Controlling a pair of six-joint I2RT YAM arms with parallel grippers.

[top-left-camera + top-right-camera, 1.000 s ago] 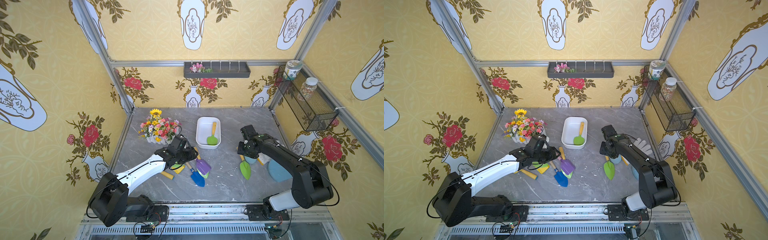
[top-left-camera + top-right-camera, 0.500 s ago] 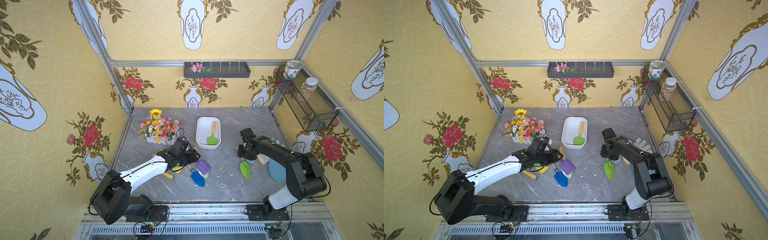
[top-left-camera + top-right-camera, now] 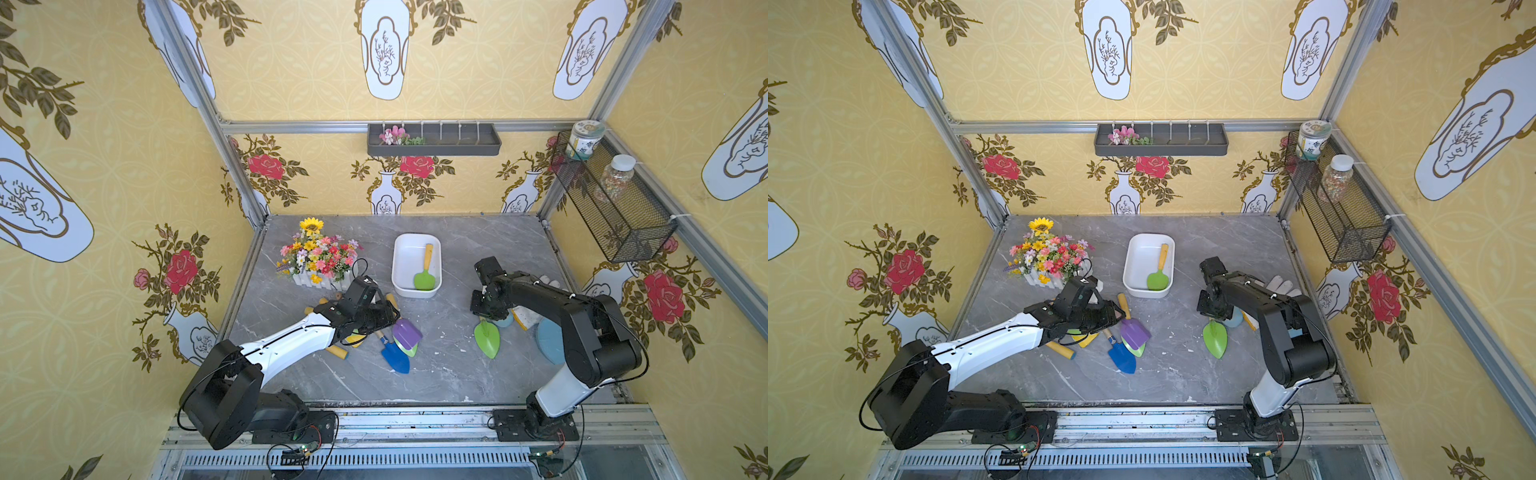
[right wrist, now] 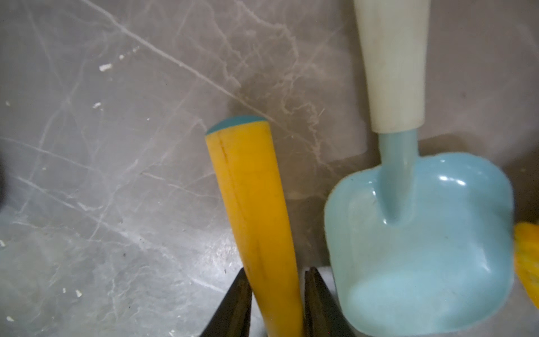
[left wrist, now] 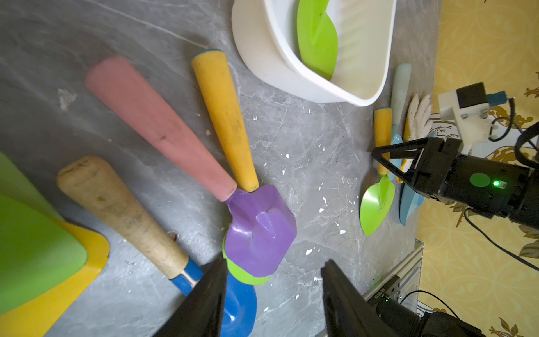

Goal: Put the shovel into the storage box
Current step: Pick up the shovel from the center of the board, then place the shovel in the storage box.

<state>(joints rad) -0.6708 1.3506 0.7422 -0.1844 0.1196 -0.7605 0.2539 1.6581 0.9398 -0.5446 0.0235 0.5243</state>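
Glossy white storage box [image 3: 405, 266]; green-bladed shovel [image 4: 256, 221], smooth tapered yellow handle.

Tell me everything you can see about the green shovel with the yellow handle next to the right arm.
The green shovel has a glossy, leaf-shaped, pointed plastic-looking blade and a tapered yellow handle with a teal end cap. It lies flat on the grey marbled table, blade toward the robot's base, beside a pale blue shovel. The right gripper straddles the handle, its jaws close on either side; a firm clamp can't be confirmed.
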